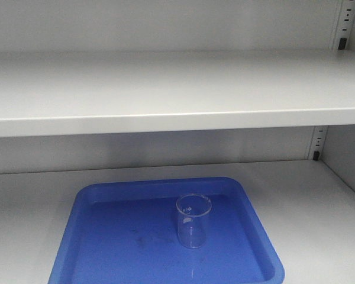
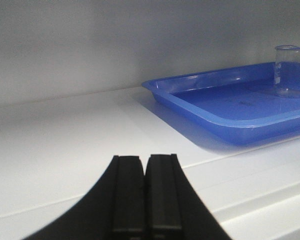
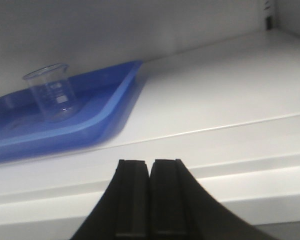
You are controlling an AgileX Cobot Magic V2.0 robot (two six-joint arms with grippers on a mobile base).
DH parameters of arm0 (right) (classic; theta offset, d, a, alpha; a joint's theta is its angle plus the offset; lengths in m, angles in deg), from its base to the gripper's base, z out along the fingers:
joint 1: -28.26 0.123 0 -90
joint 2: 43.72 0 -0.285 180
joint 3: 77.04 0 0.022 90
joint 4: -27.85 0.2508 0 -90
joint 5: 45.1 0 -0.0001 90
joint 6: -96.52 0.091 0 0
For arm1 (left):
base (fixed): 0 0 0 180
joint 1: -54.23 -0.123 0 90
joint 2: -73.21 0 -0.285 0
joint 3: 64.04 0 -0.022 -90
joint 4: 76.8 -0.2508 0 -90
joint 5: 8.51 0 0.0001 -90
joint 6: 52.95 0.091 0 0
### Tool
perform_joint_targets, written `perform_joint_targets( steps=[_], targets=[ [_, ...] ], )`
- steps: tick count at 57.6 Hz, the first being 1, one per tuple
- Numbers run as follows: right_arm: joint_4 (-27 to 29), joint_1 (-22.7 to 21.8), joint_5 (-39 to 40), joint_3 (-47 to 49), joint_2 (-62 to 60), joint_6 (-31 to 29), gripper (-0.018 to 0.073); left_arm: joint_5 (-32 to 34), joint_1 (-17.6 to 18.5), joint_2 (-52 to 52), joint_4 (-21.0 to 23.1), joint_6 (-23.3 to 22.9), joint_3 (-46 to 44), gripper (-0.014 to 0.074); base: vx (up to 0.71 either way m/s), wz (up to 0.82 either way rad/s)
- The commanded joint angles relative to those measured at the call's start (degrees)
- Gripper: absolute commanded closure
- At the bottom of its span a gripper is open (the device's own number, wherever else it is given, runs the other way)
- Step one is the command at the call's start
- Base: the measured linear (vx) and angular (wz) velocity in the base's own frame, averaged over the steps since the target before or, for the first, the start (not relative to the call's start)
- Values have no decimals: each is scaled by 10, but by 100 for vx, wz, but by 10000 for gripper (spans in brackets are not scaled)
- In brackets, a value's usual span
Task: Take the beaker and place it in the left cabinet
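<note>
Clear glass beaker (image 1: 193, 220); glossy blue plastic tray (image 1: 71, 236); matt grey shelves (image 1: 165, 89).

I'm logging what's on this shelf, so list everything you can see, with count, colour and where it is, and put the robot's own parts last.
beaker: one, clear glass with faint white marks, standing upright in the blue tray, right of the tray's middle
blue tray: one, blue, flat on the lower shelf, holding only the beaker
lower shelf: one, pale grey, under the tray
upper shelf: one, pale grey, above the tray, nothing seen on it
slotted strip: one, pale grey with dark slots, in the cabinet's right back corner
left hand: one, black, fingers shut together, holding nothing, low in front of the shelf, left of the tray
right hand: one, black, fingers shut together, holding nothing, low in front of the shelf, right of the tray
</note>
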State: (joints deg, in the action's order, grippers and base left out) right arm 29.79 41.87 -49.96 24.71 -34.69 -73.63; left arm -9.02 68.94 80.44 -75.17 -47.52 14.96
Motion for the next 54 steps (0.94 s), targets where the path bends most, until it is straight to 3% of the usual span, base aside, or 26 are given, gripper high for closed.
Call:
perform_joint_targets(
  steps=[1,7,54],
  targets=[
    [-30,-15,52,-12,-28,-7,566,48,2,-10,5,-2,9,595,0,0],
    [-50,-15,35,-10,-23,-8,566,48,2,-11,5,-2,9,595,0,0],
    [-50,-15,35,-10,-27,-8,566,48,2,-11,5,-2,9,595,0,0]
  ],
)
